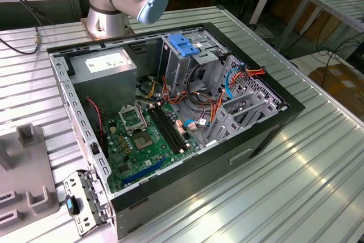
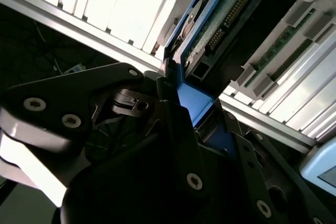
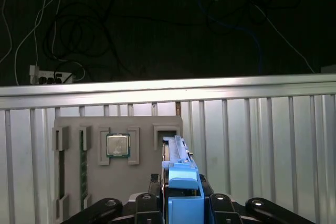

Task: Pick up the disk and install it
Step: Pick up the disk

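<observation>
Blue-framed disk (image 3: 184,184) stands on edge, clamped between the black fingers (image 2: 176,129), near a grey slotted tray (image 3: 115,187).

Readable text: none in any view.
Power supply sticker (image 1: 105,61): white, at 11 o'clock inside the computer case (image 1: 71,106); its print is too fine to read.
Processor chip (image 3: 117,145): faint surface marks, illegible.
Disk (image 2: 223,11): circuit-board side showing, no legible print.
Motherboard (image 1: 145,135): markings illegible.
</observation>
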